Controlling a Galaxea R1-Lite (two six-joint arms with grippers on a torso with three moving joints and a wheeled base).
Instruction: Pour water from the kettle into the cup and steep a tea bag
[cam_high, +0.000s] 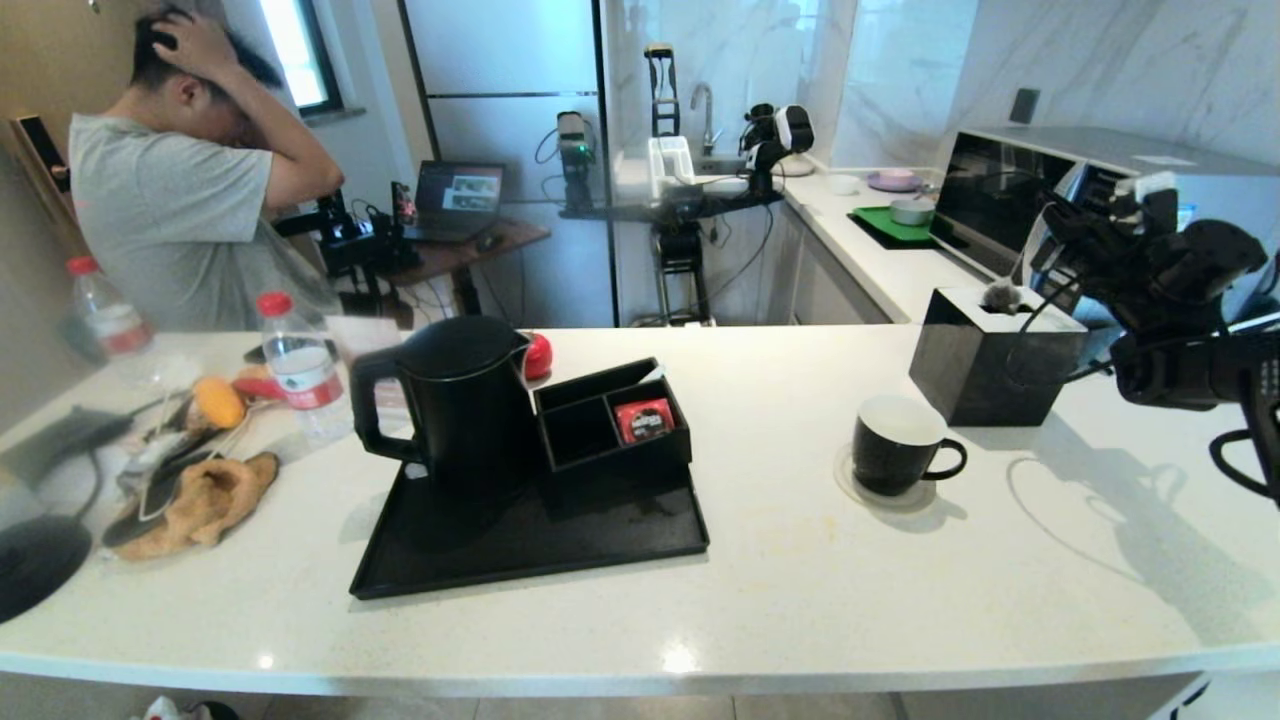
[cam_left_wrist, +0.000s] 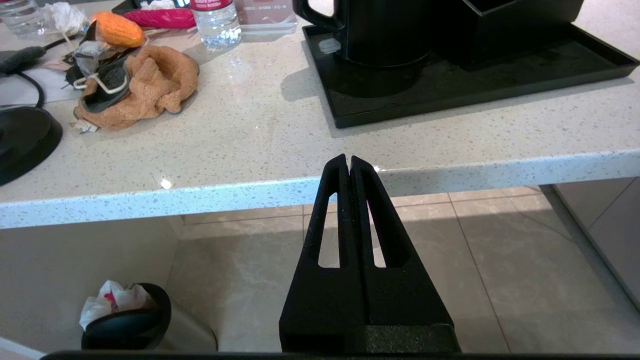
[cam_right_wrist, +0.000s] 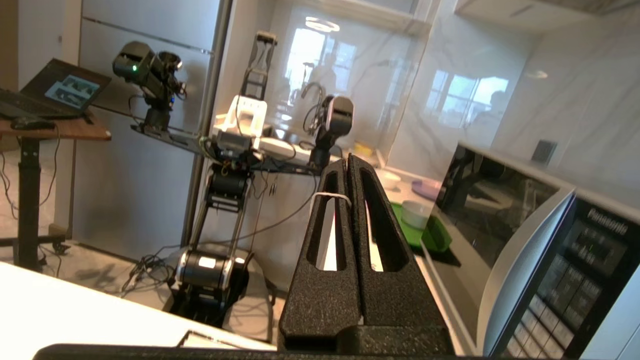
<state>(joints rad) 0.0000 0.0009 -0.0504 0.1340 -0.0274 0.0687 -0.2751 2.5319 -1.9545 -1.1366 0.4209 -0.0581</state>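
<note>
Matte black throughout. Right arm (cam_high: 1170, 300): bulky rounded housings, thin black cables looping beside, a small white block on top, faint white markings on the casing near the edge. Left gripper (cam_left_wrist: 349, 160) and right gripper (cam_right_wrist: 346, 161): two flat tapering black fingers each, grainy plastic, with a long slot cut through each finger, widening to a thick base. Thin white band across the right gripper's fingers near the tips
</note>
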